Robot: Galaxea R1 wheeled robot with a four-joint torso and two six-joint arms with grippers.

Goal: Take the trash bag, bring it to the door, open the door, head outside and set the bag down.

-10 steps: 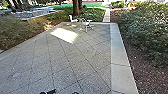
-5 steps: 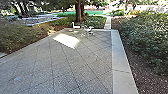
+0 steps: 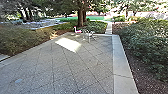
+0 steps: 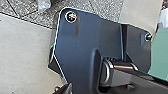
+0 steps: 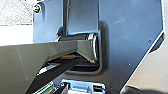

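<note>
One pale, crinkly bit of plastic, maybe the trash bag (image 4: 44, 5), is showing in the left wrist view over the speckled ground, just beside the robot's dark plate (image 4: 82, 37). I am guessing that the robot is keeping the bag low and close so it is not swinging about, but I can't tell if the bag is hanging or lying down. I also can't tell if the left gripper or the right gripper is spread, pressed together or pinching anything. The robot is facing a patio (image 3: 75, 65), so it seems to be past the door part of the job, and the putting-down part is what is going on or waiting. The thin-legged patio furniture (image 3: 89, 35) and the white and pink chair (image 3: 77, 30) are standing near the far edge, maybe so people can be sitting in the shade by the tree trunk (image 3: 80, 17). Rough, bumpy paving is covering the patio, and slanting lines are cutting it into blocks. A bright sun patch (image 3: 68, 44) is lying flat on it. A smooth, pale concrete strip (image 3: 122, 67) is running along the right side, likely keeping the brown soil (image 3: 136, 65) off the paving. Leafy, bushy shrubs (image 3: 147, 42) are growing beyond it.
</note>
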